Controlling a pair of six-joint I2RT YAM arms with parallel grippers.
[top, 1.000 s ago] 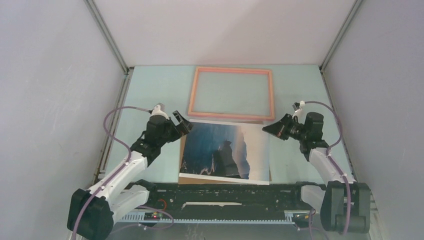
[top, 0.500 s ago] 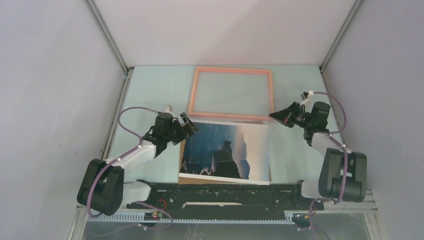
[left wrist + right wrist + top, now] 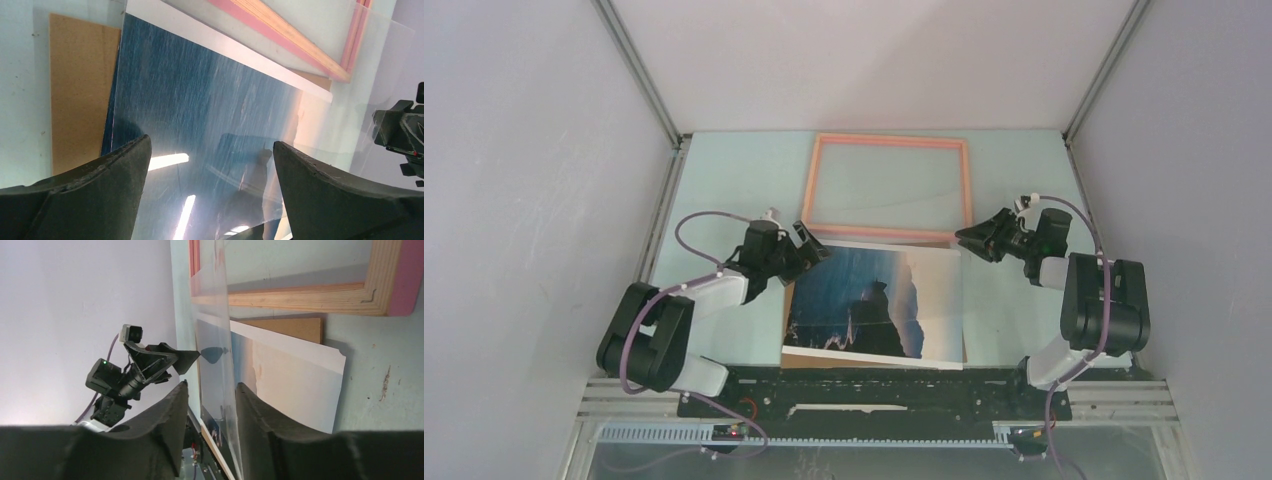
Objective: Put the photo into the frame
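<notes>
My left gripper (image 3: pixel 211 149) hangs wide open over the photo (image 3: pixel 874 290); my right gripper (image 3: pixel 211 387) has its jaws parted around a clear sheet (image 3: pixel 210 300).

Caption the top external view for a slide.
Left hand and right hand flank the face-up photo, lying beside the pink frame.

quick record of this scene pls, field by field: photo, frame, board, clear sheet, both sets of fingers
photo: picture side up, on the near side of the frame, not in it
frame: salmon-pink, lying flat at the far side
backing board: brown, under the photo, edges showing
clear sheet: raised over the photo, its edge between the right fingers
left fingers: wide apart, at the photo's far left corner
right fingers: apart
task: not yet done
</notes>
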